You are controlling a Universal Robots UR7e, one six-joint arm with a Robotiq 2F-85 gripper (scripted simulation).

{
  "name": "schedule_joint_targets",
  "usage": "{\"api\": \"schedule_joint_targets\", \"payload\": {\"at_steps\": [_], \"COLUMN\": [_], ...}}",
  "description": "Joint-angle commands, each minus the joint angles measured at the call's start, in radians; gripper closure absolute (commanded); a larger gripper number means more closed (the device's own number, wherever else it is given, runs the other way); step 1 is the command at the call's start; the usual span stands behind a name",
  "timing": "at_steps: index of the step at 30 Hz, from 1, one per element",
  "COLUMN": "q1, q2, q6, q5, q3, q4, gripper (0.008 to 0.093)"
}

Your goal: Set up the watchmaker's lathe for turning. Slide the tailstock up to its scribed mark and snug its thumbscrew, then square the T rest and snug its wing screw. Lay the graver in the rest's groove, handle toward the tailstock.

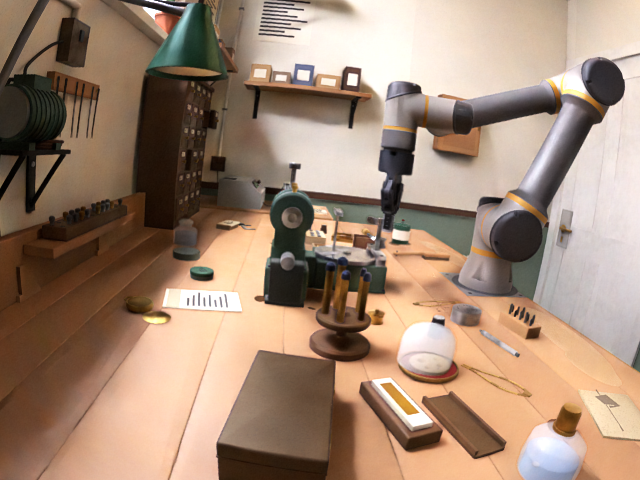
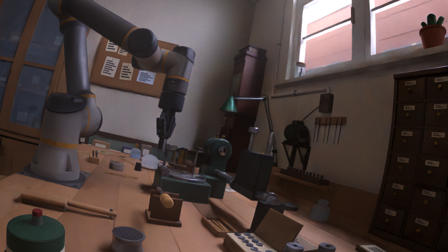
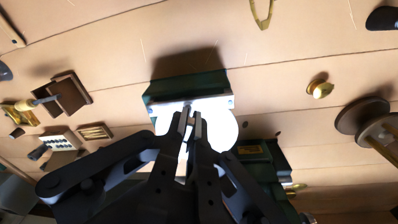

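The tailstock (image 1: 379, 243) stands at the far end of the green lathe bed (image 1: 331, 271), opposite the tall green headstock (image 1: 290, 243). Its thumbscrew (image 3: 188, 116) rises as a thin upright pin, and my gripper (image 3: 189, 123) stands directly over the tailstock, its fingers above and slightly beside that thumbscrew. The T rest (image 1: 337, 222) stands upright on the bed between headstock and tailstock. A wooden-handled graver (image 2: 67, 203) lies on the bench beyond the lathe's tailstock end, toward the arm's base. The scribed mark is hidden under my fingers in the wrist camera.
Behind the lathe a wall shelf (image 1: 308, 90) and a drawer cabinet (image 1: 173, 150) stand clear of the bench. A tool carousel (image 1: 341, 315), glass dome (image 1: 427, 349) and brown box (image 1: 279, 413) crowd the near bench; a small wooden stand (image 2: 164, 208) sits by the tailstock end.
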Motion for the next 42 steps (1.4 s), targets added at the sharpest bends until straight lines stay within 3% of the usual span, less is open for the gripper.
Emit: {"api": "schedule_joint_targets", "payload": {"at_steps": [1, 9, 17, 42], "q1": [0.002, 0.021, 0.029, 0.031], "q2": [0.002, 0.018, 0.027, 0.03], "q6": [0.046, 0.391, 0.574, 0.619], "q5": [0.0, 0.0, 0.0, 0.0], "q3": [-0.001, -0.01, -0.015, -0.016], "q4": [-0.001, -0.009, -0.013, -0.014], "gripper": [0.0934, 0.0934, 0.0934, 0.0934]}}
